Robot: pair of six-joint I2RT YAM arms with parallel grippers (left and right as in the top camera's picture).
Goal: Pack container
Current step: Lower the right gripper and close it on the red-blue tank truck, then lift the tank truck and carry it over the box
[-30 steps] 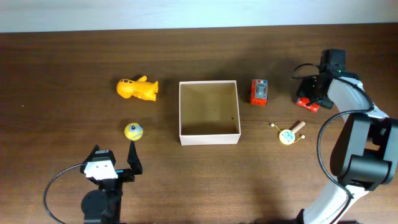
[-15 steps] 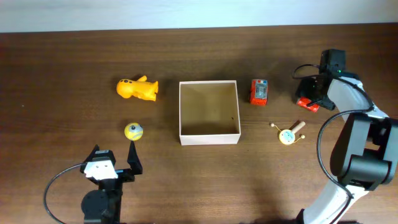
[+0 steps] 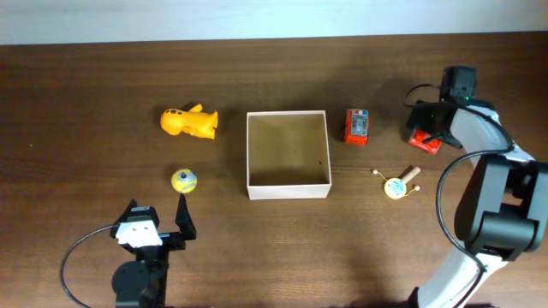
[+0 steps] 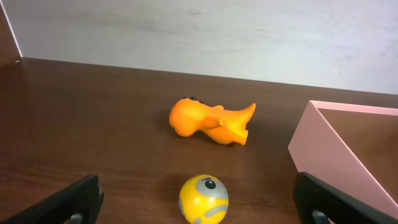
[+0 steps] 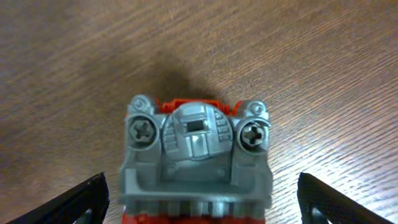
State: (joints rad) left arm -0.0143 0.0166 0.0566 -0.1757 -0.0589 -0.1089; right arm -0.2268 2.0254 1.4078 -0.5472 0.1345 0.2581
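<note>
The container (image 3: 288,192), a square white-walled box with a tan inside, stands mid-table and holds nothing I can see; its wall shows in the left wrist view (image 4: 323,152). My right gripper (image 3: 425,130) is open at the far right, its jaws on either side of a red and grey toy (image 5: 198,155) without touching it. My left gripper (image 3: 157,216) is open near the front left, just in front of a yellow ball toy (image 4: 203,198). An orange animal toy (image 4: 211,120) lies beyond the ball.
A red and grey toy (image 3: 357,125) lies just right of the container. A round wooden toy (image 3: 396,186) lies at the front right. The ball (image 3: 184,180) and the orange toy (image 3: 190,121) lie left of the container. A pale wall runs along the far edge.
My right gripper has shifted slightly toward the far edge over the red and grey toy. The left arm and the other toys have not moved.
</note>
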